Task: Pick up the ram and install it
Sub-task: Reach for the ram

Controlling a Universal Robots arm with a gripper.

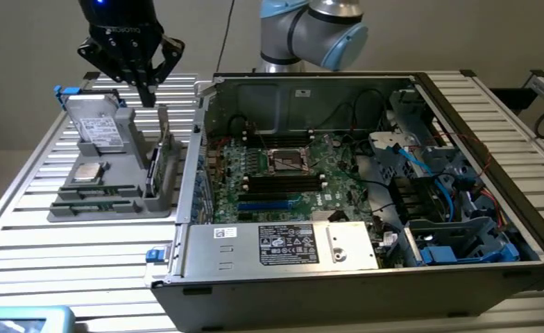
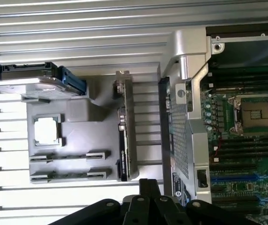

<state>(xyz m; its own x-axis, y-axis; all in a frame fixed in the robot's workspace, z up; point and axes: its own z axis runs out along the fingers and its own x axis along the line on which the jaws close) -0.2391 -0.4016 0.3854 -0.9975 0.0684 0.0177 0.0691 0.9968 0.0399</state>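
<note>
The ram is a narrow greenish stick point(image 1: 94, 193) standing on edge in a slot of the grey parts holder point(image 1: 114, 211); a second one point(image 1: 89, 206) sits just in front of it. In the wrist view both sticks point(image 2: 70, 156) point(image 2: 70, 176) appear edge-on in their slots. My gripper point(image 1: 148, 96) hangs above the holder's right side, shut with nothing between its fingers. Its dark fingertips point(image 2: 149, 190) show pressed together, beside the upright expansion card. The open computer case point(image 1: 346, 263) lies to the exterior view's right, with its motherboard point(image 1: 282, 180) and memory slots exposed.
The holder also carries a hard drive point(image 1: 98, 128), a square silver CPU point(image 1: 89, 172) and an upright expansion card point(image 1: 164, 163). The case wall point(image 1: 196, 152) stands close beside the holder. Cables and drive bays point(image 1: 438, 208) crowd the case's right side. All rests on a slatted metal table point(image 1: 31, 243).
</note>
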